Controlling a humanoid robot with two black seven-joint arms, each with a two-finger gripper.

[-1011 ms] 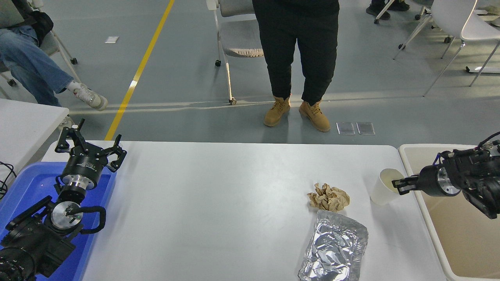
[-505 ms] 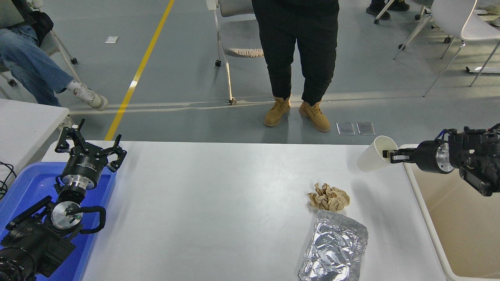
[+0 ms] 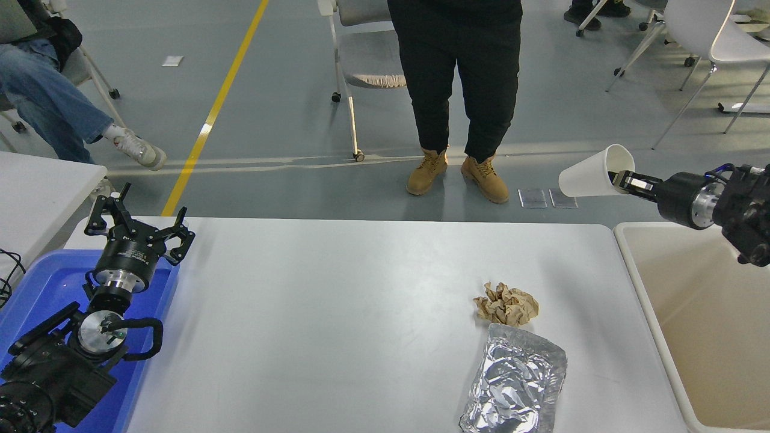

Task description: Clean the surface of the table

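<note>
Right gripper [image 3: 619, 178] — jaws pinched on the rim of a white paper cup [image 3: 592, 175], held tilted beyond the table surface [image 3: 337, 313] far right corner; beige tub [image 3: 692, 313] beside it, seemingly the drop — keep grip until over it; left gripper [image 3: 139, 231] parked, spread open.

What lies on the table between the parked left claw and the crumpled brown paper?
Nothing: in the head view the table surface is bare from the left claw, above the blue tray, across to the crumpled brown paper.
</note>
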